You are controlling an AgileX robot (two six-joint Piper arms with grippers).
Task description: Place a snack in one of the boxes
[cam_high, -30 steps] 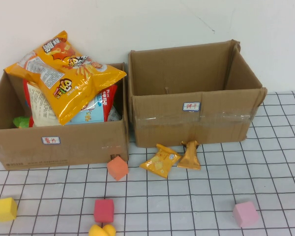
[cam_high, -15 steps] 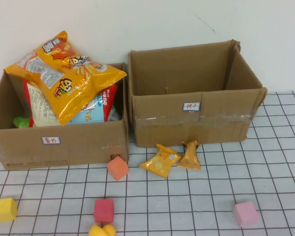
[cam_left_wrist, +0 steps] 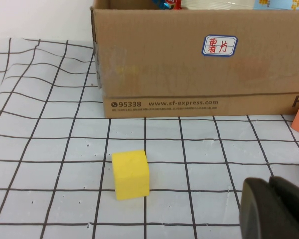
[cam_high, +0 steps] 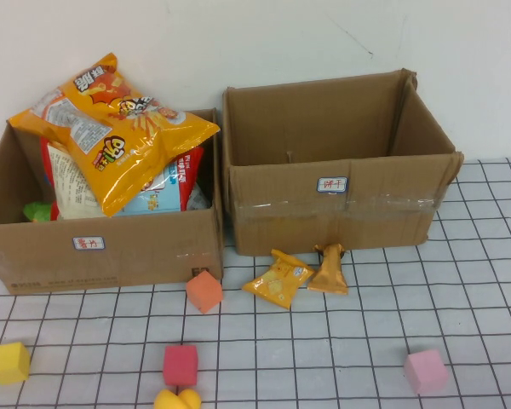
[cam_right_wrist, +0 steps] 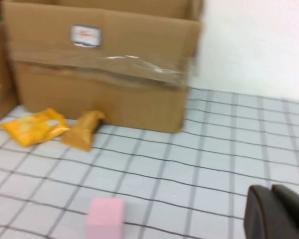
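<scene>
Yellow cube (cam_left_wrist: 131,175) sits near labelled box (cam_left_wrist: 199,74); left pincer (cam_left_wrist: 271,209) beside.

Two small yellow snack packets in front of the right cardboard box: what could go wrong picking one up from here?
1. The two small yellow snack packets touch, so a grasp may drag both.
2. They lie against the right cardboard box, crowding the approach.
3. Left tool and right tool hover high beside the yellow foam cube and pink foam cube, which could get knocked.

Right box (cam_high: 336,183) open and roomy; left box (cam_high: 102,247) crammed with chip bags (cam_high: 119,128).
</scene>
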